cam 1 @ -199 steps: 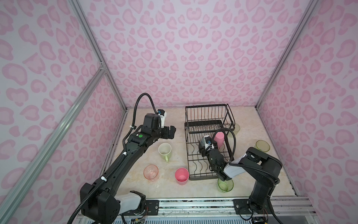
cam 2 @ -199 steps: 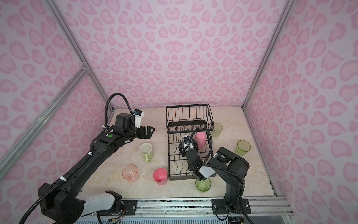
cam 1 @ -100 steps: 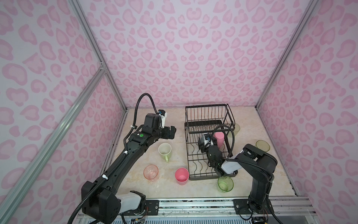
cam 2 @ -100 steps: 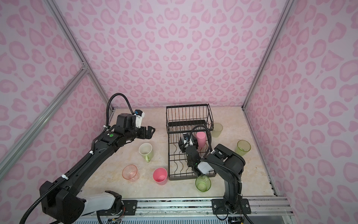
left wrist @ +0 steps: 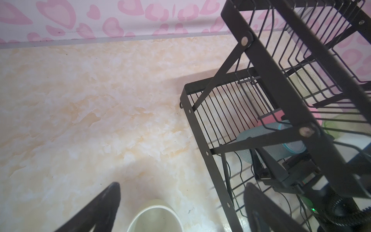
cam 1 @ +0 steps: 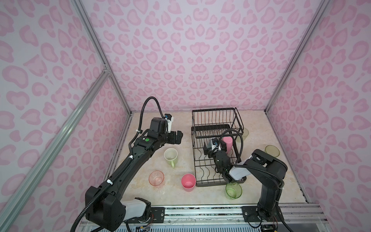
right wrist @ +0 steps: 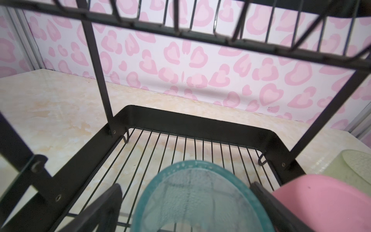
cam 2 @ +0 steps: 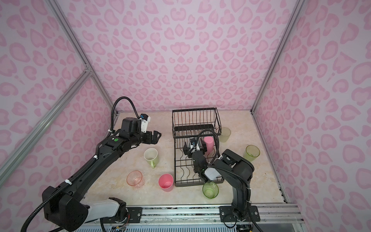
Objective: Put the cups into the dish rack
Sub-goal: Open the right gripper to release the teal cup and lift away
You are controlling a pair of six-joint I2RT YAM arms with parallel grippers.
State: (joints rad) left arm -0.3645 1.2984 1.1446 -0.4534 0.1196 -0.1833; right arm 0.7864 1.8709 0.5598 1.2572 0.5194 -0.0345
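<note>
so the right gripper [right wrist: 186, 185] is down in the dish rack [right wrist: 200, 125], jaws wide either side of the teal cup [right wrist: 200, 204], gap on 1 side. That cup sits on the bottom tier beside 1 pink cup [cam 1: 227, 143]. The left gripper [cam 1: 178, 138] hangs wide open over the table [cam 1: 200, 196], near the mug [cam 1: 170, 155].

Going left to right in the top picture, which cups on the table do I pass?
Pink glass → mug → pink cup → near green glass → whitish cup → far green glass.
</note>
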